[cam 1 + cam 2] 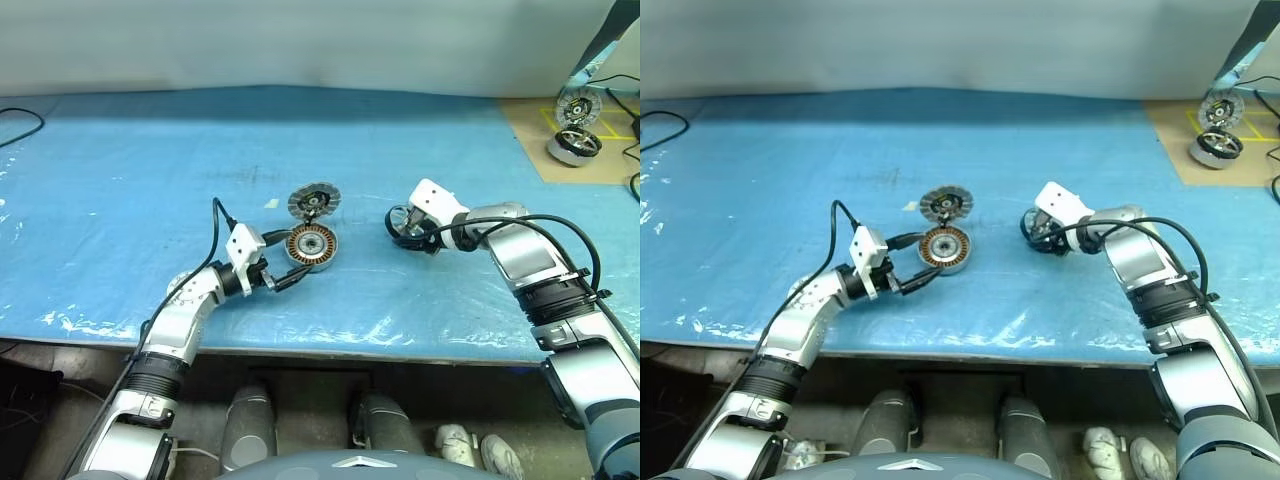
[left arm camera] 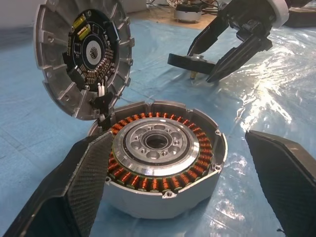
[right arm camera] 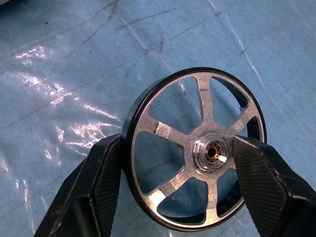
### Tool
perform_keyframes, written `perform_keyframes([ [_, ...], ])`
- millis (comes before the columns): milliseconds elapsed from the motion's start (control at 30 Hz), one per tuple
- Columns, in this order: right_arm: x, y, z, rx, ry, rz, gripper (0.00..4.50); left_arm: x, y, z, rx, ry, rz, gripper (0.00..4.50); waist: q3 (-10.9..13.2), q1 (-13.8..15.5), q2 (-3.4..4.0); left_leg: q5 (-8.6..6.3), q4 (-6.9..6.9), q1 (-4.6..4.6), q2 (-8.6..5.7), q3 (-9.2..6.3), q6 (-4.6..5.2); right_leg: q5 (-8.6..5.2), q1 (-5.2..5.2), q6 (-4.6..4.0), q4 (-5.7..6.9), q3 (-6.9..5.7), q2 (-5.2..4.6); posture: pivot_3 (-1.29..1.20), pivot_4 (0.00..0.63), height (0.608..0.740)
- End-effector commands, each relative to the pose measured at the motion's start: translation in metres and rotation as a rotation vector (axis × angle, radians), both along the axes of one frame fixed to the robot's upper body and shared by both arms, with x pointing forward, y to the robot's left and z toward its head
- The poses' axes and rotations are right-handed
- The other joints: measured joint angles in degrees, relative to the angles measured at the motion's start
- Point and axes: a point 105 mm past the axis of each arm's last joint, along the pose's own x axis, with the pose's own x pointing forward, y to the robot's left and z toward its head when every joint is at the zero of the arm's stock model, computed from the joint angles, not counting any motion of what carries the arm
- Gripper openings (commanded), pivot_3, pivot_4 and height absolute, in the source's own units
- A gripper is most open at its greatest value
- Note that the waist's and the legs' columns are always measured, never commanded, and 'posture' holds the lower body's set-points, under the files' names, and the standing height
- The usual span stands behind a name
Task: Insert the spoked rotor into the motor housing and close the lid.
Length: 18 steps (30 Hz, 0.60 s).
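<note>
The motor housing, a silver cup with copper windings, sits mid-table. Its lid stands open and upright at the far edge, segmented inner face toward me. My left gripper is open and level, with one finger on each side of the housing and not touching it. To the right, the spoked rotor, with its black rim and silver spokes, sits between the fingers of my right gripper. One pad presses its rim. The right gripper points down and toward the housing.
A blue plastic sheet covers the table. A small pale scrap lies left of the lid. At the far right, a brown board carries a dark-rimmed motor with cables and another disc. A black cable lies far left.
</note>
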Motion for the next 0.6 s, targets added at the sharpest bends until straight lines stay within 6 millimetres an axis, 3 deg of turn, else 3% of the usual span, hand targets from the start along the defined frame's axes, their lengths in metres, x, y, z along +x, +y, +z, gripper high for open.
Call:
perform_keyframes([
  [33, -0.006, 0.001, 0.002, 0.010, -0.001, 0.013, 3.09, -0.004, 0.013, 0.007, -0.008, -0.049, 0.002, 4.50, 0.0, 0.0, 0.00, 0.00, 0.00, 0.00, 0.00, 0.00, 0.00, 0.00, 0.00, 0.00, 0.00, 0.00, 0.00, 0.00, 0.150, 0.740],
  [133, -0.010, 0.006, 0.009, 0.008, -0.049, 0.067, 3.09, -0.006, 0.016, 0.011, -0.015, -0.059, 0.000, 4.50, 0.0, 0.1, 0.00, 0.00, -0.01, 0.01, 0.01, 0.00, 0.00, 0.00, 0.00, 0.00, 0.00, 0.00, 0.00, 0.00, 0.150, 0.740],
  [267, -0.031, 0.027, 0.030, 0.111, -0.102, 0.205, 3.09, -0.006, 0.017, 0.021, -0.046, -0.069, -0.001, 4.50, 0.0, 0.3, 0.00, -0.01, -0.01, -0.03, 0.00, 0.00, 0.00, 0.00, -0.01, 0.00, -0.01, 0.00, 0.00, 0.00, 0.150, 0.740],
  [400, -0.055, 0.052, 0.049, 0.310, -0.093, 0.319, 3.09, -0.011, 0.017, 0.033, -0.066, -0.059, -0.042, 4.50, 0.0, 0.4, 0.01, -0.11, -0.02, -0.01, 0.02, -0.01, 0.16, 0.00, -0.04, 0.00, -0.01, 0.01, 0.00, 0.00, 0.150, 0.740],
  [600, -0.067, 0.083, 0.067, 0.543, -0.044, 0.366, 3.09, -0.013, 0.020, 0.027, -0.050, -0.041, -0.054, 4.50, 0.0, 0.4, 0.01, -0.13, -0.02, 0.04, 0.03, -0.01, 0.19, 0.00, -0.01, 0.00, 0.01, 0.01, 0.00, 0.00, 0.150, 0.740],
])
